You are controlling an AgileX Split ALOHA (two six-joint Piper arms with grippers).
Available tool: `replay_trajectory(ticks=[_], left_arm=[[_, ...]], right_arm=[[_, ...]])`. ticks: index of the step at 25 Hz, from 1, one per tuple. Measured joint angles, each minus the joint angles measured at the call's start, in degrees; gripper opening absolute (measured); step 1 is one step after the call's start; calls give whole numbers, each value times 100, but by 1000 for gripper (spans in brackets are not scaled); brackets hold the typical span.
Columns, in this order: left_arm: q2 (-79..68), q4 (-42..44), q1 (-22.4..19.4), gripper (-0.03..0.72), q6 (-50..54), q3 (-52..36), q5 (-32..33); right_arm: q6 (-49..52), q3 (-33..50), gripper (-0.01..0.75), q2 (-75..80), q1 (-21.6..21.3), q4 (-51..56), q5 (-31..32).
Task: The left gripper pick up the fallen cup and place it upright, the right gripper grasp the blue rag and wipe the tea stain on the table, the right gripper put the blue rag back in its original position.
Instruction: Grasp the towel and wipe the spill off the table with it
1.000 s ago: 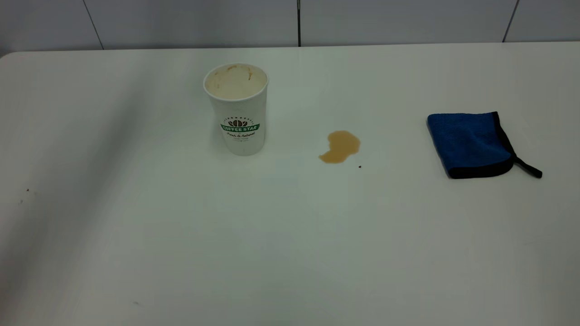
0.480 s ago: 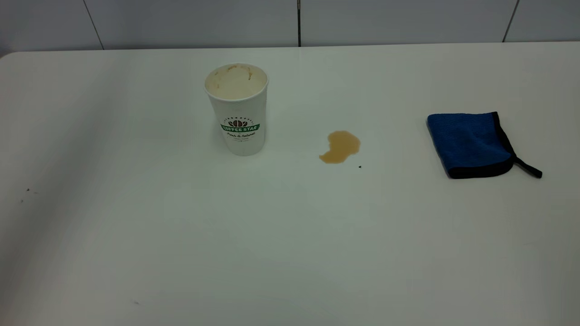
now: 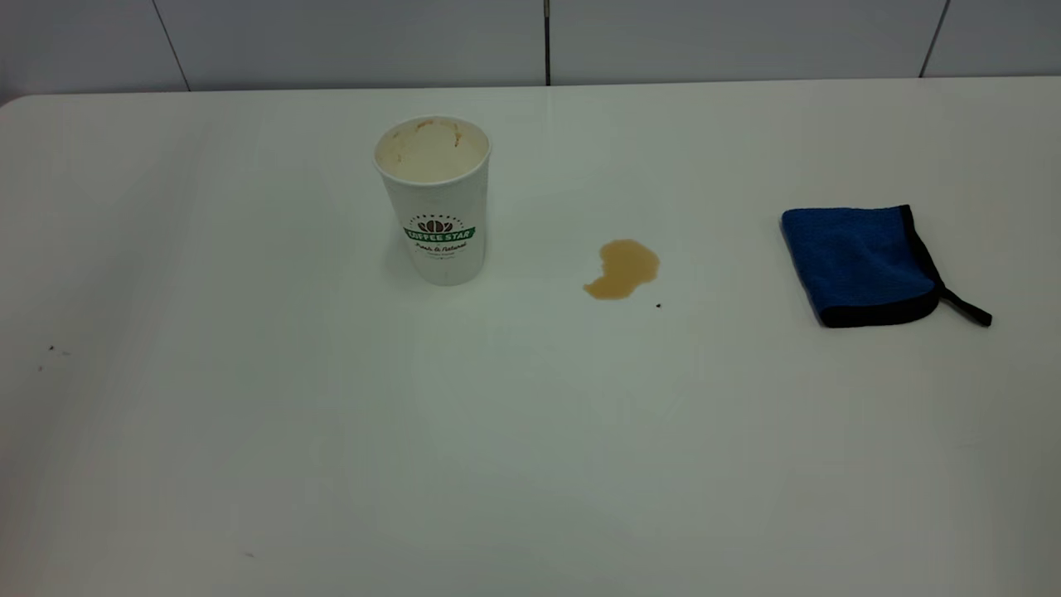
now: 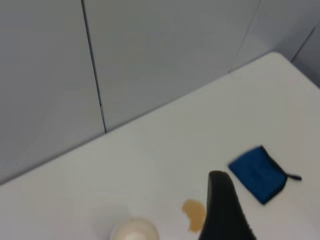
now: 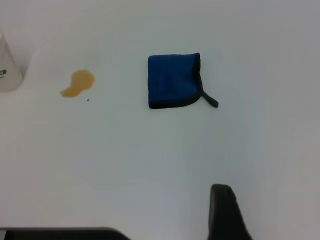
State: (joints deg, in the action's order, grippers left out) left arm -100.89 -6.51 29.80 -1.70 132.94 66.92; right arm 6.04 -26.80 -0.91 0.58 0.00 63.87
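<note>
Cup (image 5: 9, 62) cut by frame edge; both tools mostly out of frame.

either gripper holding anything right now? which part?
Nothing is held. The cup stands upright alone, the blue rag lies untouched on the table, and neither gripper appears near them in the exterior view.

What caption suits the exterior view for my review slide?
Cup upright on the table, tea stain unwiped, blue rag lying apart at right.
</note>
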Motion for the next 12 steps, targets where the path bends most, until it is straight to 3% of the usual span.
replay_trajectory(ticks=[12], left_arm=[[2264, 969, 189, 499, 170, -5793, 0]], right_arm=[[0, 0, 489, 0, 0, 0, 0]])
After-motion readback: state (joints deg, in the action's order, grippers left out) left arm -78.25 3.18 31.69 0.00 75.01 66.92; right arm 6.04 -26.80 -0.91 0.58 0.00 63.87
